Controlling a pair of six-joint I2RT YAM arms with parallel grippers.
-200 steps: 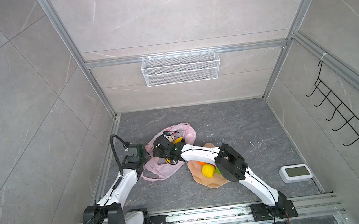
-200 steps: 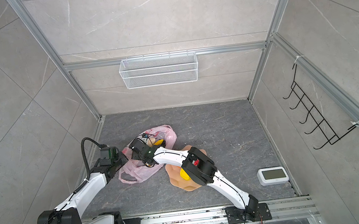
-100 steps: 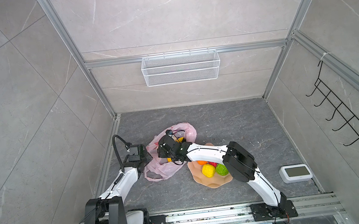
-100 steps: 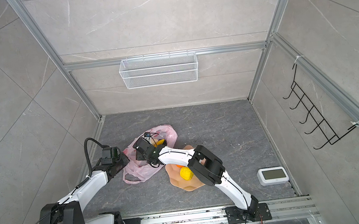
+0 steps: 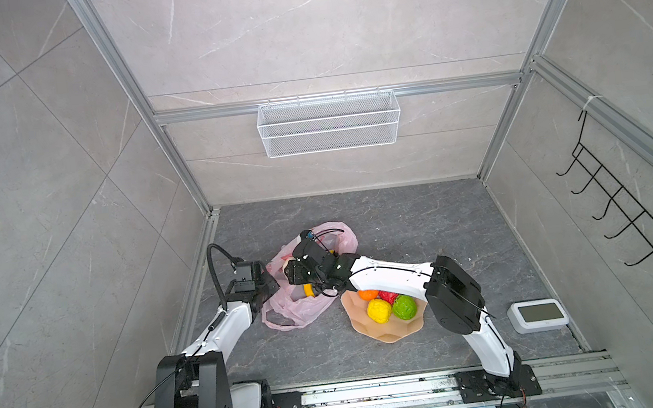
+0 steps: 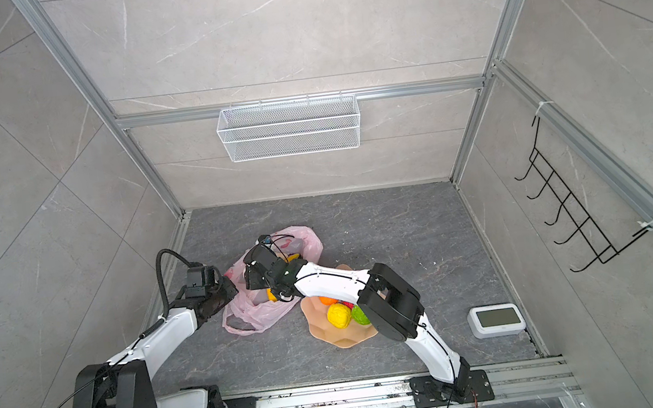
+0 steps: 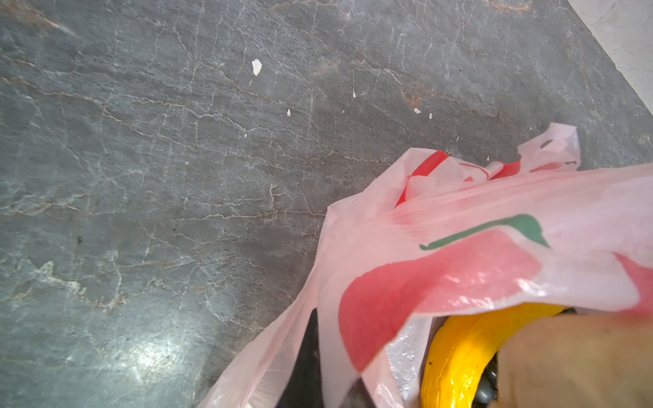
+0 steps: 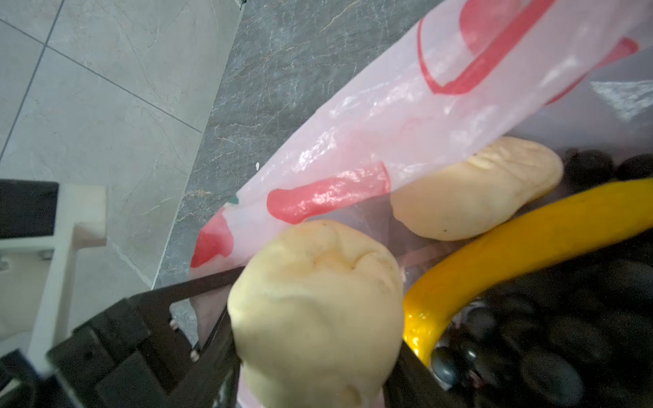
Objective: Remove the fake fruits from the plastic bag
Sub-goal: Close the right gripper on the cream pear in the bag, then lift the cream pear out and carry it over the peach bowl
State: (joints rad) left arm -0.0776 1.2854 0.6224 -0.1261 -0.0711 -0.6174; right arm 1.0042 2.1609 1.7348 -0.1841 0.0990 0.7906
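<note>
- The peach wavy-edged plate (image 5: 389, 333) lies on the table (image 5: 402, 225), nearest the base rail. It carries four fake fruits that are already out of the bag: a yellow fruit (image 5: 379, 310), a green fruit (image 5: 404, 307), a red berry (image 5: 387, 295) and an orange tangerine (image 5: 367, 294). Treat it as the probable drop-off point.
- The left tool (image 5: 271, 283) is closed on the rim of the plastic bag (image 5: 299, 312), and the film there looks taut. Hold the rim raised and do not pull sideways.
- The right tool (image 5: 292, 274) is inside the bag mouth and grips a beige fruit (image 8: 314, 307) between its jaws. The step in hand is judged to be extracting this fruit.
- Withdraw along the line of the opening. Lift clear of the film (thin and easily snagged) before swinging toward the plate.
- The banana (image 8: 530, 233) lies just beside the gripped fruit in the bag. Beyond it are a second beige fruit (image 8: 473, 190) and the dark grape bunch (image 8: 565, 335). Retract slowly so that the banana is not dragged along.
- The near end of the bag lies slack on the table.
</note>
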